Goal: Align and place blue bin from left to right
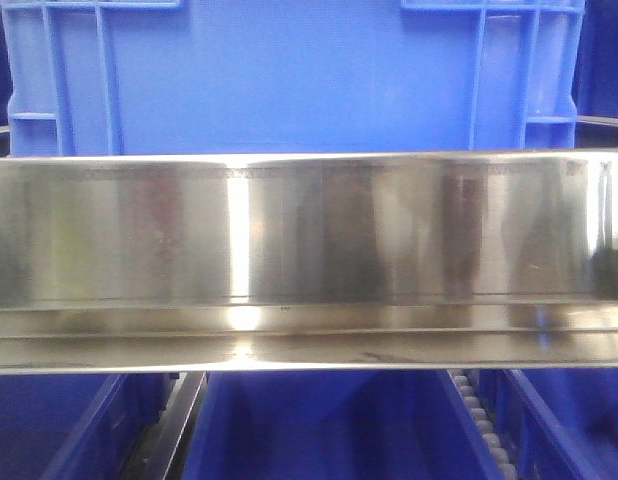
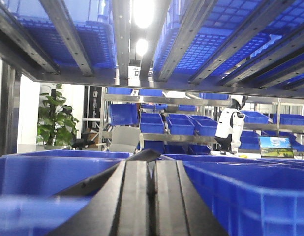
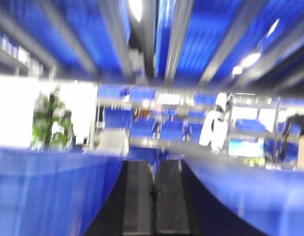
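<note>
One large bright-blue rigid plastic bin fills the upper half of the front view. Its wide smooth wall faces us, and its long axis runs left to right across the frame, with ribbed corners at upper left and upper right. Just below it a broad polished steel shelf beam crosses the whole middle of the frame and hides the bin's foot. Along the bottom edge sit darker blue crates, only rims and insides showing, with a pale roller track at lower right.

Neither arm shows in that view, so I cannot tell which is nearer the bin. Both wrist views look out from low between blue crate walls, under grey metal rack rails that carry more crates. The black left claw is clenched on nothing, its two fingers lying side by side at bottom centre. The black right claw, in a blurred view, looks clenched and empty too. My guess is that the bin sits above the claws' level, with the beam and rails in the way of any reach. Far off stand a green potted plant and a white robot.
</note>
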Tool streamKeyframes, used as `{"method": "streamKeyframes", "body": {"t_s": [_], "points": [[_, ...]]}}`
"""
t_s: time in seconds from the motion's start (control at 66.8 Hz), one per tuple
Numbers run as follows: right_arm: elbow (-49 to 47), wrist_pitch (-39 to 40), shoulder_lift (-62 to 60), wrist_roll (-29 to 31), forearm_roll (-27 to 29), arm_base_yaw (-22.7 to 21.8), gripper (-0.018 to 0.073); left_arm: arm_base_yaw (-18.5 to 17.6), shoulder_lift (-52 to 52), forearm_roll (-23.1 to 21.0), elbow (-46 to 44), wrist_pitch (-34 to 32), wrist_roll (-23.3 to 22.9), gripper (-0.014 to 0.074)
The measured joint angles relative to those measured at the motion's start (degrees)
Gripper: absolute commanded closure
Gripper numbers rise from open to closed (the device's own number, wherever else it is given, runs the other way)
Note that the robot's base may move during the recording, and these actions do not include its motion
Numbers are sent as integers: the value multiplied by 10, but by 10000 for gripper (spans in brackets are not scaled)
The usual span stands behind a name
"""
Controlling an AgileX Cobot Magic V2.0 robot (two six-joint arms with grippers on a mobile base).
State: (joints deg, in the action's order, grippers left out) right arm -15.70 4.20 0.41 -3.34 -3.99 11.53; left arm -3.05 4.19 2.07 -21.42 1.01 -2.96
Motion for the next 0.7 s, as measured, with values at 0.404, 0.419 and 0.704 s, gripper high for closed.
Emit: {"method": "streamKeyframes", "body": {"t_s": [0.404,0.419,0.704], "points": [[-199,-215,190,-3,0,0,645,0,240,-9,-204,151,0,707],[-206,-226,198,-4,0,0,645,0,248,-10,-212,155,0,707],[-287,-323,298,-4,1,0,645,0,340,-16,-250,117,0,707]]}}
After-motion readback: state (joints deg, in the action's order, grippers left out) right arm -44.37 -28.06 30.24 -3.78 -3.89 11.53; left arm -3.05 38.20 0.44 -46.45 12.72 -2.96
